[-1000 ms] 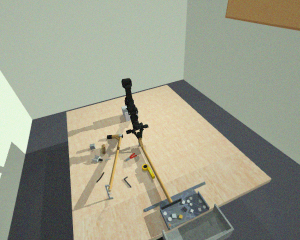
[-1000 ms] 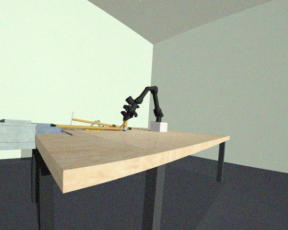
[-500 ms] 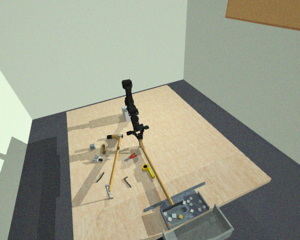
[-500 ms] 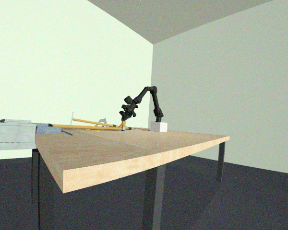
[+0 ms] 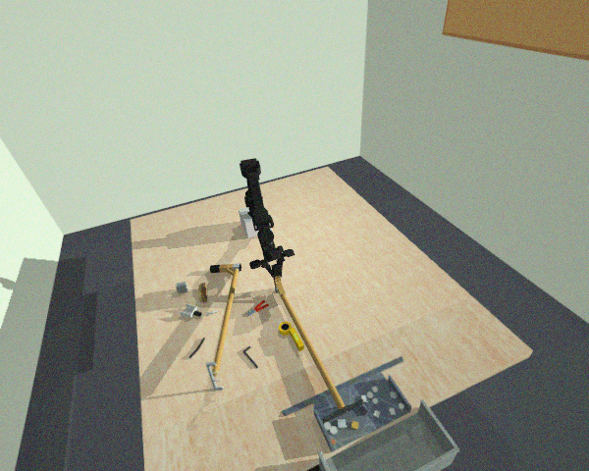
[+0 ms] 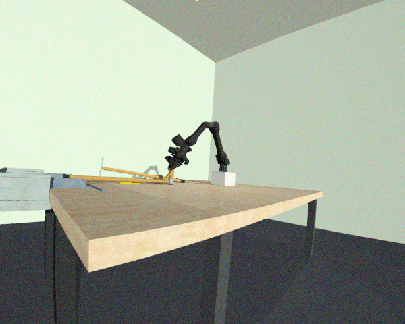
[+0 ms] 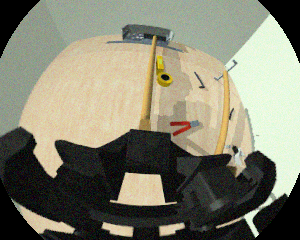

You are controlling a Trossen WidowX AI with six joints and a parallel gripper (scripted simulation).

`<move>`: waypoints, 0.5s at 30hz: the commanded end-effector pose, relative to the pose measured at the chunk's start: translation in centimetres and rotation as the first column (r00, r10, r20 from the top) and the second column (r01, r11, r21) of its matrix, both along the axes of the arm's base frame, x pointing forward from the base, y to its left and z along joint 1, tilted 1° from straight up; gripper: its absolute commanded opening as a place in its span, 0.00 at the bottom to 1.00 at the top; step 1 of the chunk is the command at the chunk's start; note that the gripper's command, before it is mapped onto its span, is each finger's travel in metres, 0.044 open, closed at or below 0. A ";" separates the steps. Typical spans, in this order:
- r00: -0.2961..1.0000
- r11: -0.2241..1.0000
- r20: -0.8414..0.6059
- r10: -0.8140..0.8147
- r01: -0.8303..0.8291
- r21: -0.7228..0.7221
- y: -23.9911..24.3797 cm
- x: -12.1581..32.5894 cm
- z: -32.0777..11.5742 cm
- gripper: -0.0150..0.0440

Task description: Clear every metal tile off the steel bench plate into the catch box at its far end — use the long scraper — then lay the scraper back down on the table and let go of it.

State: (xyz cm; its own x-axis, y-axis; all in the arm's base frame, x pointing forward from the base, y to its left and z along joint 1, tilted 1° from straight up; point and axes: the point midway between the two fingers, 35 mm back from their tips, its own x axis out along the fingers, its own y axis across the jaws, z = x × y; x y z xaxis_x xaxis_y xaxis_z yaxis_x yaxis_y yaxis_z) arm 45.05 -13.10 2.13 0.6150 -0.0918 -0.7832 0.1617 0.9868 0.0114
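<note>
At the picture's centre, the black arm [image 6: 215,138] arches above the wooden table [image 6: 209,223]; its white block [image 6: 223,178] sits toward four o'clock, the pale box [image 6: 21,187] toward eight.

The arm [image 5: 258,207] [image 6: 198,133] is matte black, with chunky joints and slim links.

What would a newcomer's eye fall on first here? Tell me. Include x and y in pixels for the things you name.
Most likely the black arm [image 5: 260,218] [image 6: 214,139], its claw [image 5: 277,274] [image 6: 170,168] shut on the upright grip of a long scraper [image 5: 310,349] [image 6: 125,179] [image 7: 149,90] reaching onto the steel bench plate [image 5: 352,388]. Next, the bright yellow tape measure [image 5: 297,339] [image 6: 129,183] [image 7: 164,78] beside the shaft, then the red-handled pliers [image 5: 256,307] [image 7: 181,123] nearer the claw.
</note>
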 end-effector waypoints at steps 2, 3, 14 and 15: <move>1.000 1.000 0.016 -0.005 0.005 -0.004 -0.3 1.1 0.6 0.25; 1.000 1.000 0.016 -0.005 0.005 -0.004 -0.3 1.2 0.6 0.25; 1.000 1.000 0.017 -0.005 0.005 -0.004 -0.7 2.7 0.7 0.25; 1.000 1.000 0.017 -0.005 0.005 -0.004 -0.7 2.9 0.7 0.25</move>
